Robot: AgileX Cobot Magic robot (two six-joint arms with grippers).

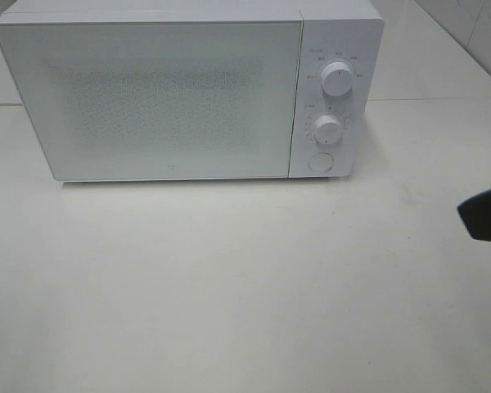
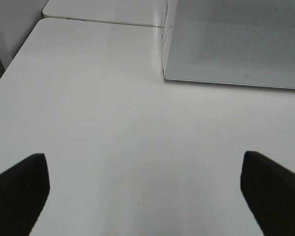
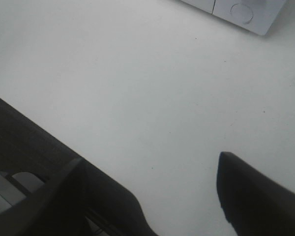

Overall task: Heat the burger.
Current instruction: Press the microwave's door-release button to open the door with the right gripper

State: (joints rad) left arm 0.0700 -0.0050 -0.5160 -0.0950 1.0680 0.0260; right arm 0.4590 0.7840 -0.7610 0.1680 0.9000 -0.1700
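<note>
Though both wrist cameras look onto the bare white table, only the right one shows more of its arm than dark finger ends cut off by the frame edge. The left gripper is held over the table with its two fingers spread very wide and nothing between them. The right gripper also stands parted, with only table surface in the gap. One of its sides is a blunt dark tip, while the other merges into the gripper's body and is hard to separate. From the high camera just a black corner of it pokes in at the right edge.

Farther back, the white microwave stands on the table with its door shut. The dotted, frosted window gives no view inside, so where the burger is cannot be told. Right of the door sit two round dials, one above the other, with a round button beneath. The markings around them are too small to read.
</note>
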